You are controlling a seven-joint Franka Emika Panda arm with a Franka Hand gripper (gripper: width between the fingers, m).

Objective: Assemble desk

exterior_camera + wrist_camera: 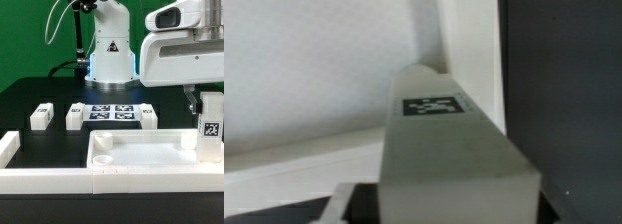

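Observation:
The desk panel (140, 152), a white tray with a raised rim, lies near the front of the black table. At its corner on the exterior view's right, a white leg (210, 130) with a square tag stands upright, and my gripper (208, 106) is shut on its upper end. In the wrist view the leg (438, 140) runs out from between the dark fingers (359, 200) of my gripper (446, 208), over the panel's corner (313, 70). Three more legs (41, 116) (76, 116) (147, 115) rest on the table behind the panel.
The marker board (112, 111) lies flat between the loose legs, in front of the robot base (110, 55). Long white border walls (50, 180) run along the table's front and the exterior view's left edge (8, 148).

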